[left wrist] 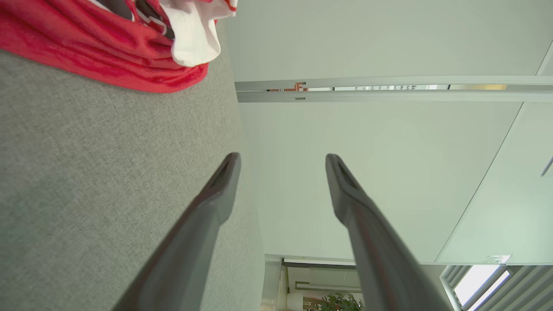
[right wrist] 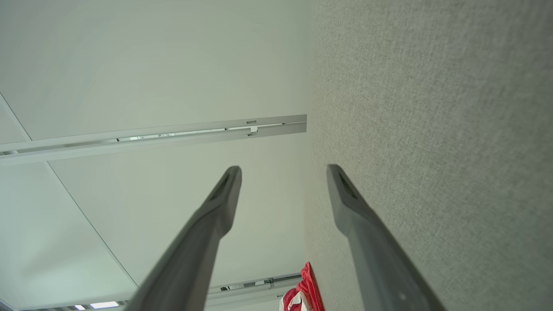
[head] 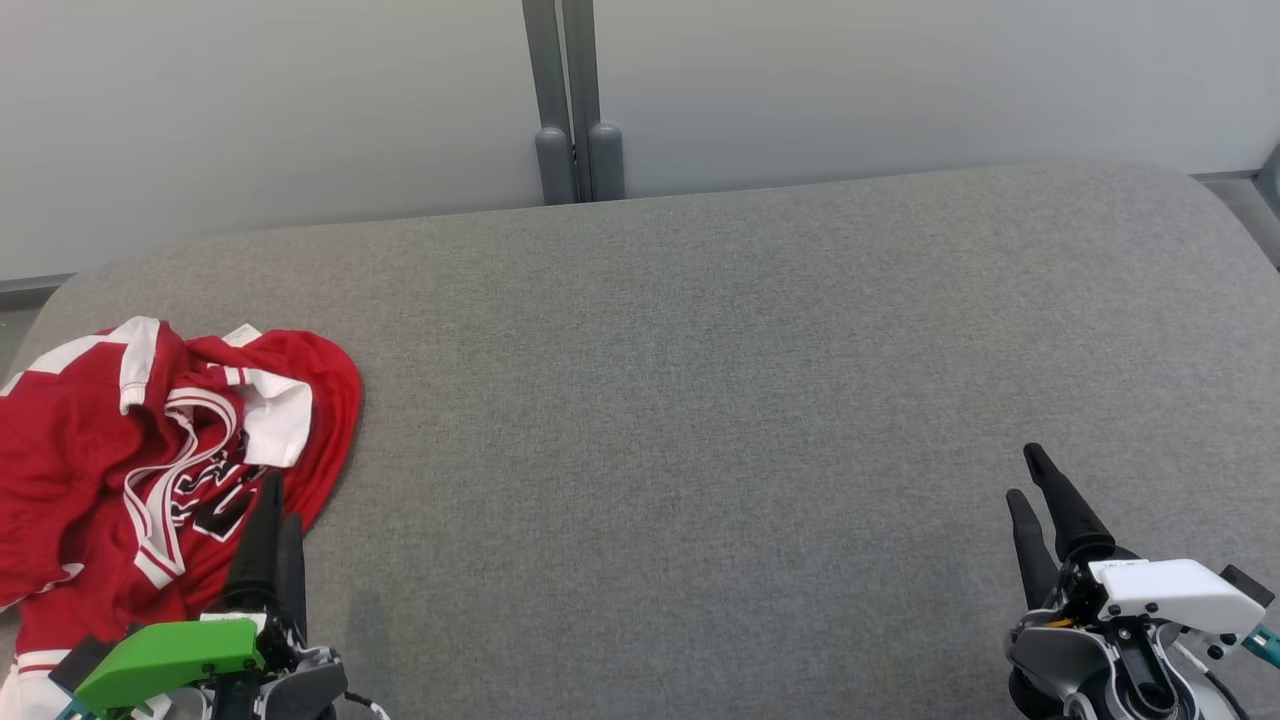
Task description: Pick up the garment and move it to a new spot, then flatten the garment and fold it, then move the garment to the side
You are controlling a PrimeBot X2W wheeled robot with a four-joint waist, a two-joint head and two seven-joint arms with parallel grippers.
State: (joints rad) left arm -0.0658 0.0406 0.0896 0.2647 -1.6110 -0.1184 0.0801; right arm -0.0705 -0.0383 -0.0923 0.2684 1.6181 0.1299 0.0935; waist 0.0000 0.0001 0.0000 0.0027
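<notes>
A crumpled red and white garment (head: 90, 470) lies at the left end of the grey padded table (head: 700, 400). My left gripper (head: 282, 500) sits at the lower left, its dark fingers overlapping the garment's right edge in the head view. In the left wrist view that gripper (left wrist: 281, 160) stands open with nothing between its fingers, and the garment (left wrist: 86, 47) lies ahead of the tips, apart from them. My right gripper (head: 1021, 473) hovers at the table's lower right, far from the garment. It (right wrist: 283, 170) is open and empty, with a bit of the garment (right wrist: 302, 293) at the bottom edge.
A pale wall runs behind the table, with a grey double post (head: 575, 150) at its middle. The table's corners are rounded, and a wide stretch of grey surface lies between the two grippers.
</notes>
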